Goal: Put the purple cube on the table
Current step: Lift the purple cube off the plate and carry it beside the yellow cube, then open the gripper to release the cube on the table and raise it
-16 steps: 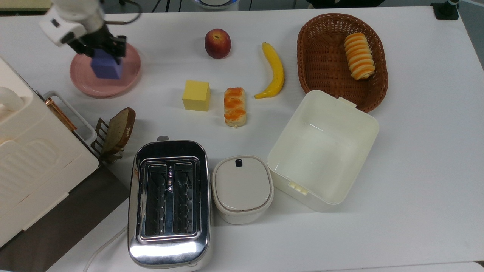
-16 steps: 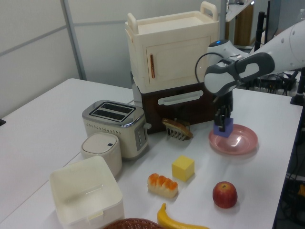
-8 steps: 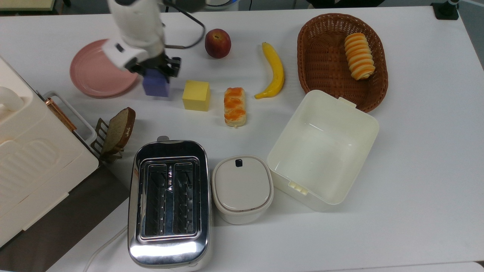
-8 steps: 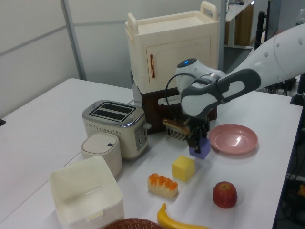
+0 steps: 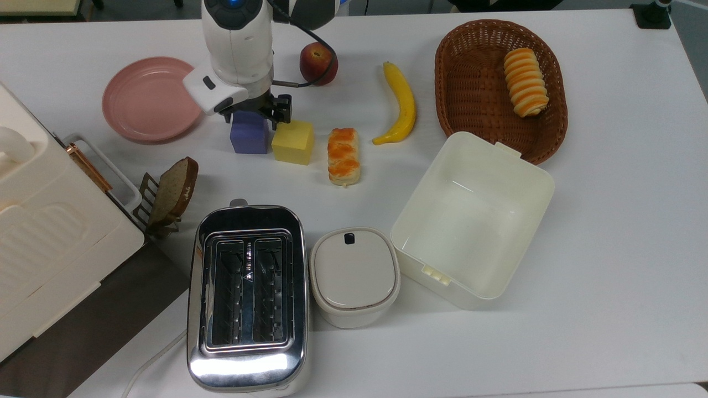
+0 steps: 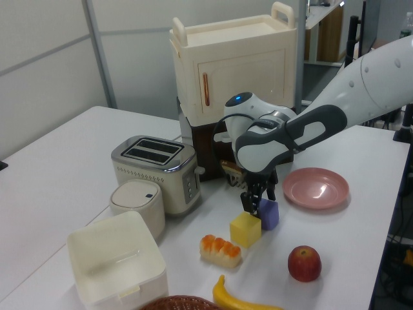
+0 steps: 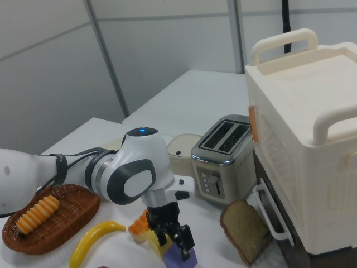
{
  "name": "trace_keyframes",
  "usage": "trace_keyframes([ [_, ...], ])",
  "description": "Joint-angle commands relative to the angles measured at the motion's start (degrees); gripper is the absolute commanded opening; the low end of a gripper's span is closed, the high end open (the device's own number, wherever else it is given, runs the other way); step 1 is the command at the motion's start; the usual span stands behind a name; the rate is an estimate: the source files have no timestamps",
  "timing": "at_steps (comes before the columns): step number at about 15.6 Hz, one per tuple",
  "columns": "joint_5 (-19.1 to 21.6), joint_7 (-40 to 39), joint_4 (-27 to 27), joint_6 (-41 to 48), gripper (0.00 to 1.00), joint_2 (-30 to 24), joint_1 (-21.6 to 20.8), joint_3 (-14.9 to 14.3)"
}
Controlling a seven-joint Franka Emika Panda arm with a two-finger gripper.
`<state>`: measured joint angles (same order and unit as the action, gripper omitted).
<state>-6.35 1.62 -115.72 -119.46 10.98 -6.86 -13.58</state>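
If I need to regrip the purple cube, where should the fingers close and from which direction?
Come from above and close on the purple cube's two faces not turned toward the yellow cube, which sits tight against it on the top view's right, leaving no finger room there.

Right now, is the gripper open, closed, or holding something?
Gripper: open at the purple cube, low beside the yellow cube.

Claw [image 5: 253, 110] hides purple cube's [image 5: 250, 138] top (top view).

The white table [image 5: 608, 221] carries a pink plate [image 5: 149, 99], purple cube [image 5: 249, 135], yellow cube [image 5: 293, 142], toaster [image 5: 247, 298], banana [image 5: 401, 105] and wicker basket [image 5: 475, 83].
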Motion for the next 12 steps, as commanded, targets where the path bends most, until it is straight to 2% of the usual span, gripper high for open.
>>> trace_keyframes([
  [1,-1.47,1.37,-0.21,-0.95,1.0,-0.7,0.53,0.13],
  [4,-1.47,1.55,0.58,-0.08,1.0,-2.1,0.62,0.04],
  [7,-1.47,4.17,6.8,6.67,1.0,-2.64,0.1,0.31],
  [12,-0.42,5.76,19.81,23.27,1.0,-3.6,1.5,6.27],
])
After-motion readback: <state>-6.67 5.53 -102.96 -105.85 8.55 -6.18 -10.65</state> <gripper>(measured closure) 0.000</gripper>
